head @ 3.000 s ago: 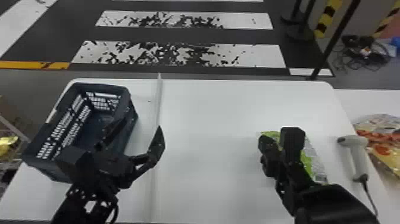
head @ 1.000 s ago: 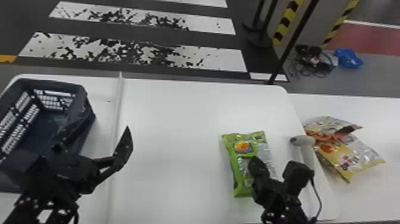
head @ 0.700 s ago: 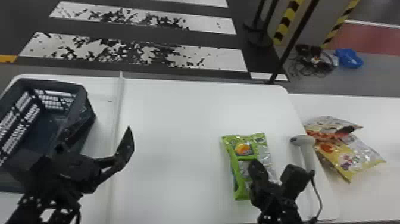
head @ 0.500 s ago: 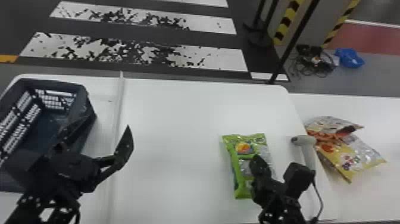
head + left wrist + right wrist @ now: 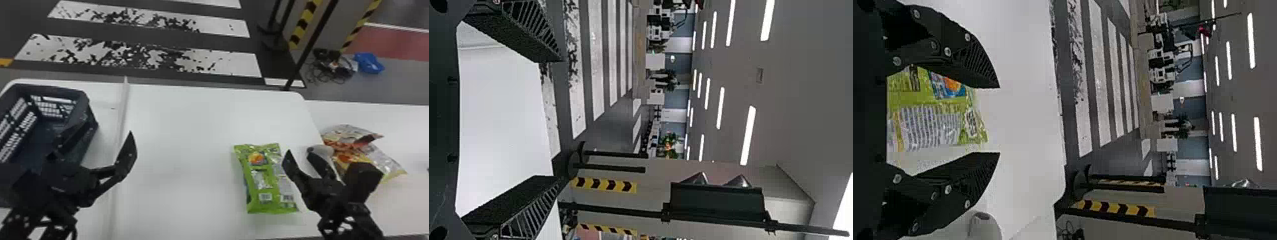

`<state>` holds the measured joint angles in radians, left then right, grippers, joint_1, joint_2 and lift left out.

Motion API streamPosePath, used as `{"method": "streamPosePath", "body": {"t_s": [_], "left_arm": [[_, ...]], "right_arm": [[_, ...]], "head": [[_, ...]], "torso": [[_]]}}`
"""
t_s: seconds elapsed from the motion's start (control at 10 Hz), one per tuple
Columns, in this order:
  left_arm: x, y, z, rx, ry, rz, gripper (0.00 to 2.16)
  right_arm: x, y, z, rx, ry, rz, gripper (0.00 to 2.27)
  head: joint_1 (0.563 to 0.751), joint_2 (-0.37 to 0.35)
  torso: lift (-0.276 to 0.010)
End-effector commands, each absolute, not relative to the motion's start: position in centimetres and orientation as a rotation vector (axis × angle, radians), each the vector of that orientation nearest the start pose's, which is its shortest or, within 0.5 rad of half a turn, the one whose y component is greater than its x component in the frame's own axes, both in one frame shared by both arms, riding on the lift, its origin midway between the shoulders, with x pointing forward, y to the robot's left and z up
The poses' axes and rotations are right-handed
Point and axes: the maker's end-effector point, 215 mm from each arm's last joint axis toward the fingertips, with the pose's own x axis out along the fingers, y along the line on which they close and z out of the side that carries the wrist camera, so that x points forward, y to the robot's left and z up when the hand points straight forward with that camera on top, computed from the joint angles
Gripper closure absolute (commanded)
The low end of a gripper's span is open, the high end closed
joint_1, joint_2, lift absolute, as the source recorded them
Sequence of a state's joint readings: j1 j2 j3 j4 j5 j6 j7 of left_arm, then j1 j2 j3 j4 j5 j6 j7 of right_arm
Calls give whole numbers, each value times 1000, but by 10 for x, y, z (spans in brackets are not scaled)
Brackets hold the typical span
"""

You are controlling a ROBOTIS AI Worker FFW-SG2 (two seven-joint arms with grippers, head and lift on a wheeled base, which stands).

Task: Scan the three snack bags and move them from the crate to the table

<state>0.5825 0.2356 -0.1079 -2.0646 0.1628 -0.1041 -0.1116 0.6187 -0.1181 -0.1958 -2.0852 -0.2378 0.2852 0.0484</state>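
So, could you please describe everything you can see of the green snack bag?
The green snack bag lies flat on the right part of the white table, its length running roughly towards the robot. It looks like shiny, slightly wrinkled film, bright green with silvery panels, a round orange picture near its far end and pale printed patches nearer the robot. Both ends look flat and sealed; no tear shows. The right gripper is open by its right side, not gripping it.

Black cables (image 5: pixel 343 71) beside a blue bundle (image 5: pixel 368 63) on grey floor (image 5: pixel 399 84)
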Motion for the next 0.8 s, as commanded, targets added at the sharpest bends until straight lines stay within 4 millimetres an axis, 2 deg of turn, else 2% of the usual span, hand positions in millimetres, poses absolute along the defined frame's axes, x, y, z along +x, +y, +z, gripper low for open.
{"method": "streamPosePath", "body": {"t_s": [0.0,0.1,0.2,0.3,0.5,0.7], "left_arm": [[403,171,-338,-23,2,-304,29],[401,174,-338,-20,0,-299,29],[398,179,-337,-16,-5,-294,29],[396,179,-338,-16,-2,-293,29],[393,177,-337,-15,1,-298,29],[390,173,-335,-4,1,-307,29]], "right_arm": [[386,-377,-438,-9,371,-95,90],[389,-404,-442,-37,369,-96,90],[393,-425,-456,-46,391,-93,90],[397,-438,-468,-34,410,-86,90],[411,-457,-498,21,481,-67,90],[419,-471,-519,64,542,-63,90]], "head": [[695,-227],[695,-245],[695,-281],[695,-316],[695,-347],[695,-350]], "torso": [[-62],[-62],[-62],[-62],[-62],[-62]]}}
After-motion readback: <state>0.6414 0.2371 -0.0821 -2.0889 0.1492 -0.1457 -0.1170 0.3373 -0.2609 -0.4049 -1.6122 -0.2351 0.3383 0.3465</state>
